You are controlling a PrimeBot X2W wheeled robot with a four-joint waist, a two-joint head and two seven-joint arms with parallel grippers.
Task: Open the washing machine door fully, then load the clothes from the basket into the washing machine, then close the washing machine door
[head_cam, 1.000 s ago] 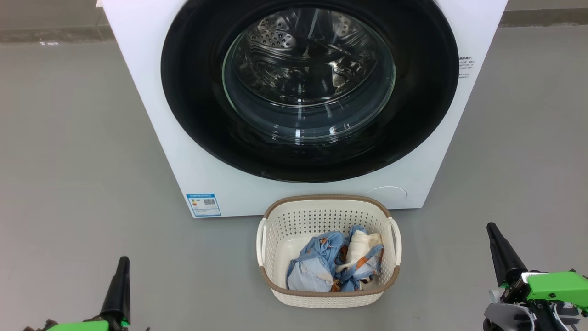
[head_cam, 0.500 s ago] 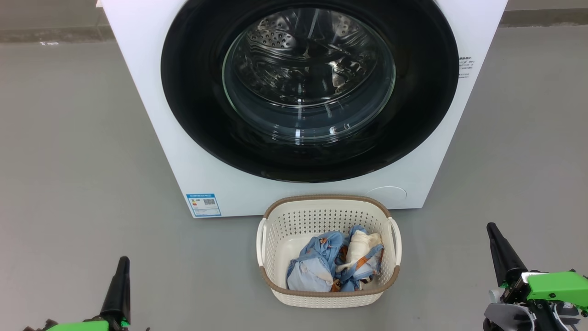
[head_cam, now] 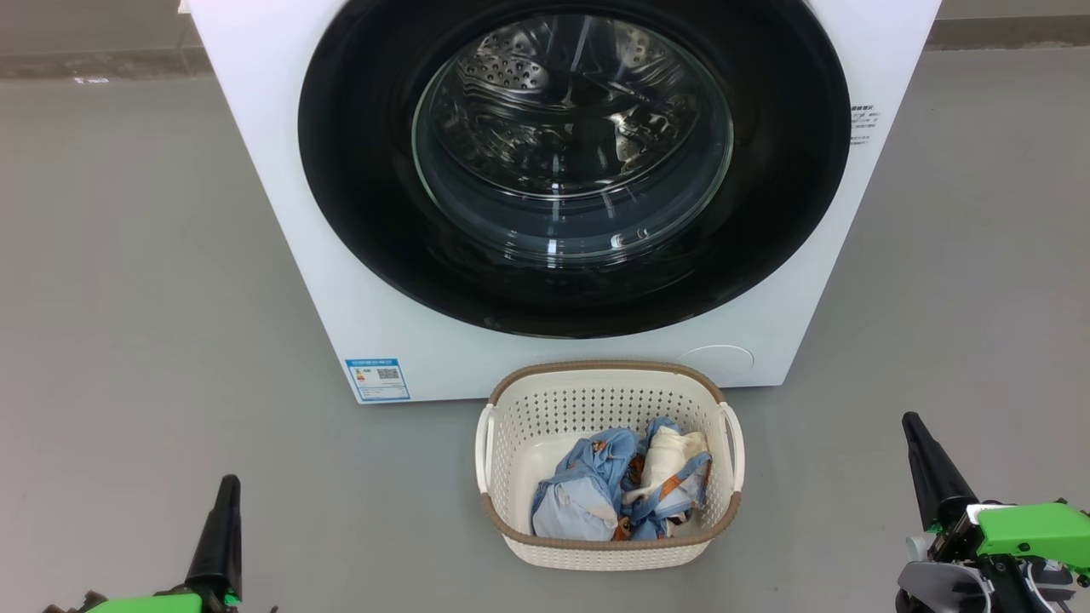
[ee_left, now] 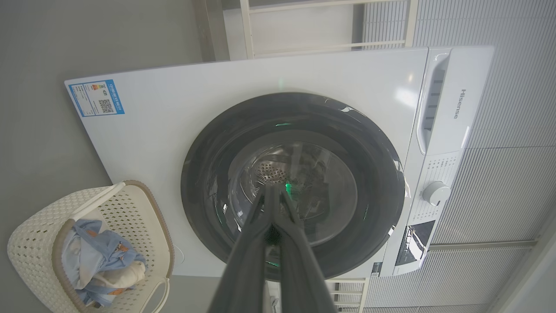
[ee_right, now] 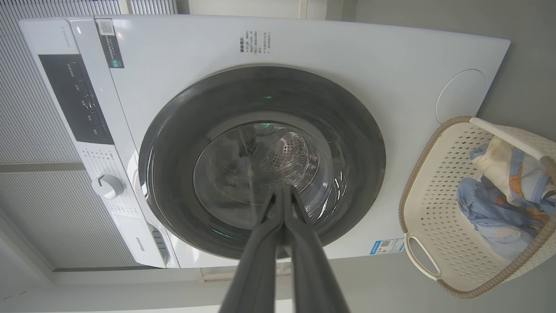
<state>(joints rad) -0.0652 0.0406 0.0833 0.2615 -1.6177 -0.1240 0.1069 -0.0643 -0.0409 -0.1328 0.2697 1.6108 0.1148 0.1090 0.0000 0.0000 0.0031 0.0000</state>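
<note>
The white washing machine (head_cam: 255,128) stands ahead with its round black-rimmed door (head_cam: 358,213) shut against the front; the steel drum shows through the glass. On the floor in front of it sits the cream basket (head_cam: 609,545), holding clothes (head_cam: 622,494) of light blue fabric with orange and cream patches. My left gripper (head_cam: 227,484) rests low at the left, shut and empty. At the lower right my right gripper (head_cam: 911,419) is also shut and empty. Both are well short of the machine. In the wrist views the door (ee_left: 208,174) (ee_right: 356,130) lies beyond each pair of closed fingers.
Grey floor (head_cam: 128,298) spreads on both sides of the machine. A blue label (head_cam: 377,379) sits at the machine's lower left corner. The control panel with a dial (ee_left: 435,193) is on the machine's top strip. Ribbed grey wall panels (ee_right: 52,200) stand behind.
</note>
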